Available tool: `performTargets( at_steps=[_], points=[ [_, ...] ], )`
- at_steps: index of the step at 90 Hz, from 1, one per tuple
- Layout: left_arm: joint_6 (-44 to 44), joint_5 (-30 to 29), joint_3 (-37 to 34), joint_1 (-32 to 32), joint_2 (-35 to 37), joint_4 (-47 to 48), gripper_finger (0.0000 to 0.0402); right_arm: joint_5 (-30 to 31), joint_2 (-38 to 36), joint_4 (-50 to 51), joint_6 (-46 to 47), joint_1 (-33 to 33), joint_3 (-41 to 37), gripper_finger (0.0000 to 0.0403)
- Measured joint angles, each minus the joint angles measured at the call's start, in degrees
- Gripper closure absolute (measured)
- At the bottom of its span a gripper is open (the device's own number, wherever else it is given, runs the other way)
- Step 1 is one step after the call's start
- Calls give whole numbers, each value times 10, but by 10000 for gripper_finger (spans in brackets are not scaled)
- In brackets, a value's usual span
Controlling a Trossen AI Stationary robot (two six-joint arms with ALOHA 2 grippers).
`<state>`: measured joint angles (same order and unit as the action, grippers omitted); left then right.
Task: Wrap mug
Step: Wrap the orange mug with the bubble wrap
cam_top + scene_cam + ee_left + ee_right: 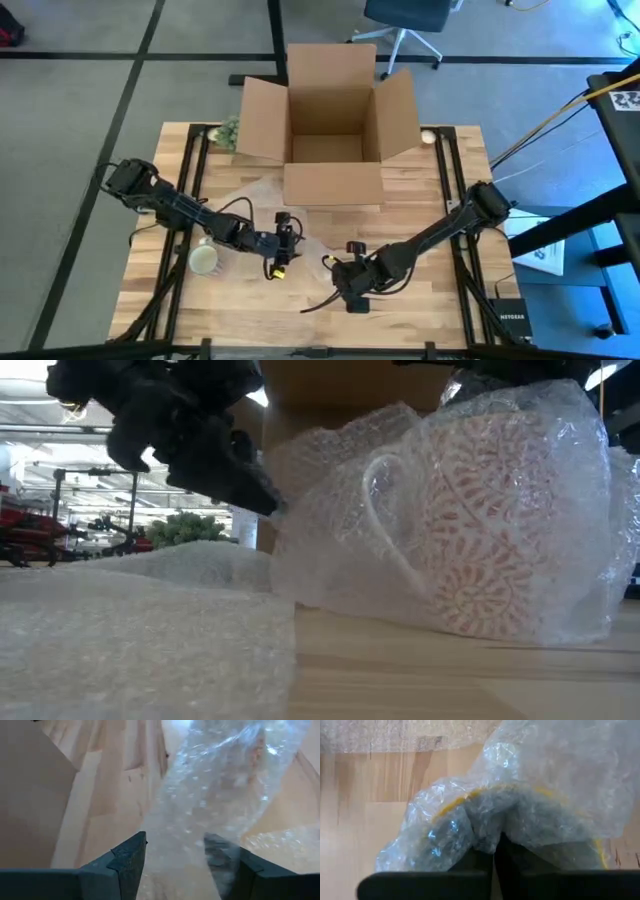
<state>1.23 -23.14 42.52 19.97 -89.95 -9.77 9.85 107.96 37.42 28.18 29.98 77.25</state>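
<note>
The mug (490, 530) sits low centre on the bench (440, 290), swathed in bubble wrap (330, 510). The right hand (495, 855) is clenched on that wrap. The left hand (175, 857), spread apart, straddles a strand of it.

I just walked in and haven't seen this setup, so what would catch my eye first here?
The patterned mug swathed in bubble wrap fills the low view, lying near the table's middle. Behind it, at the far edge, stands a big open cardboard box. The right hand pinches the wrap at the mug's mouth.
</note>
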Motion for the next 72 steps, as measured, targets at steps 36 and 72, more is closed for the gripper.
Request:
performTargets(
  at_steps=[36, 72],
  points=[
    [-17, 29, 17, 11, 0, -7, 376, 0, 0, 0, 0, 0, 0, 403],
    [-13, 68, 79, 41, -31, -122, 401, 31, 0, -9, 0, 0, 0, 403]
  ],
)
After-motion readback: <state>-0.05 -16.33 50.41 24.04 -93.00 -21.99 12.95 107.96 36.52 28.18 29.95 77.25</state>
